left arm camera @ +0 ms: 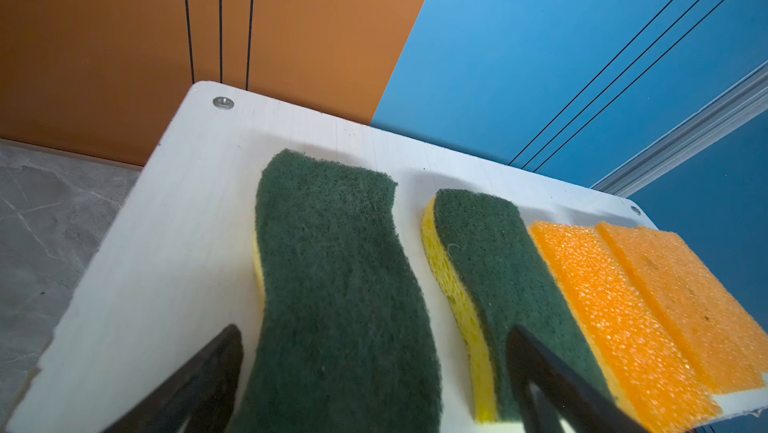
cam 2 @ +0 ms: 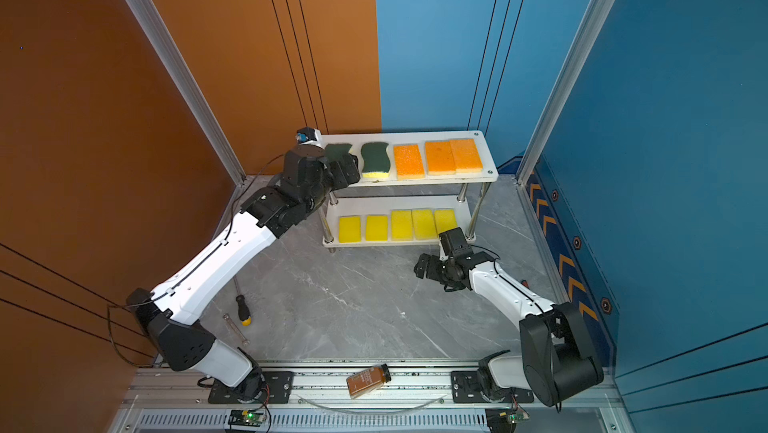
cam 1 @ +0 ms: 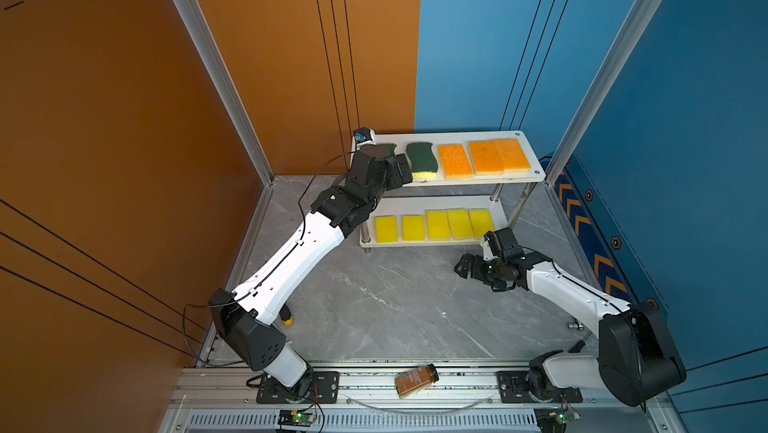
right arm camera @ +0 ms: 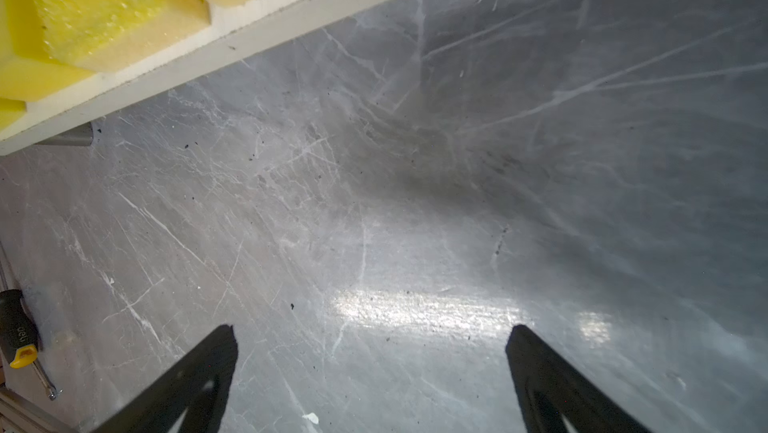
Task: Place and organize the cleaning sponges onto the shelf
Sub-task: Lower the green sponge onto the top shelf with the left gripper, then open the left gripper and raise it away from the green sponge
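Both top views show the shelf (cam 1: 457, 137) by the back wall; green-topped sponges (cam 1: 422, 160) and orange sponges (cam 1: 484, 158) line its top tier, yellow sponges (cam 1: 436, 225) its lower tier; left gripper (left arm camera: 374, 333) spreads wide astride the end green one; right gripper (right arm camera: 372, 333) hangs spread wide over the table (right arm camera: 415, 202).

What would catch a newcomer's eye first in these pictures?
The white two-tier shelf at the back, sorted by colour: green sponges and orange sponges on top, yellow sponges below. The left claw stands open astride the leftmost green sponge; the right claw hangs open over the table.
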`<state>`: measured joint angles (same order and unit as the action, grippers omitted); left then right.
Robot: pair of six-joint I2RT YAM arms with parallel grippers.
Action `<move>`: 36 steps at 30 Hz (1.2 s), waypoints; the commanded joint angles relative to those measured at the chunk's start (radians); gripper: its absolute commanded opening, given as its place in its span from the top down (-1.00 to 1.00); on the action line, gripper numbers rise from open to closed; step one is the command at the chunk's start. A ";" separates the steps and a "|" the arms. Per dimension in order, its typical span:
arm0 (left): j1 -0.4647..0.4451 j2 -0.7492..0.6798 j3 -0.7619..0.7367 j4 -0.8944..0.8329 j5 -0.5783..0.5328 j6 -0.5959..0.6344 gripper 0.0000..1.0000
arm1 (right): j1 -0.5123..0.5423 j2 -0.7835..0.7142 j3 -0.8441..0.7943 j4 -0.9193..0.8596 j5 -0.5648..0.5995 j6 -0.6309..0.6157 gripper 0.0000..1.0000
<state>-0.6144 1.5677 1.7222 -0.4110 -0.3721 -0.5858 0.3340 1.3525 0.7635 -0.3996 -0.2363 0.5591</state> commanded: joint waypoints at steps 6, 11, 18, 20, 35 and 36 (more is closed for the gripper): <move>0.003 -0.020 -0.024 -0.011 0.037 -0.021 -0.95 | 0.005 -0.006 -0.010 0.004 -0.010 0.009 -1.00; 0.005 -0.023 -0.028 0.004 0.057 -0.028 -0.96 | 0.003 -0.005 -0.009 0.002 -0.010 0.008 -1.00; 0.002 -0.023 -0.032 0.008 0.066 -0.033 -0.96 | 0.003 -0.003 -0.004 0.001 -0.012 0.007 -1.00; 0.002 -0.023 -0.033 0.009 0.065 -0.034 -0.96 | 0.003 -0.002 -0.005 0.001 -0.012 0.008 -1.00; -0.002 -0.072 -0.073 0.008 0.041 -0.011 -0.96 | 0.007 -0.015 0.045 -0.045 -0.022 -0.023 -1.00; -0.004 -0.079 -0.081 0.006 0.037 -0.008 -0.96 | 0.008 -0.021 0.052 -0.057 -0.023 -0.029 -1.00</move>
<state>-0.6151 1.5204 1.6665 -0.3851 -0.3359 -0.5999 0.3347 1.3521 0.7773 -0.4152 -0.2405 0.5533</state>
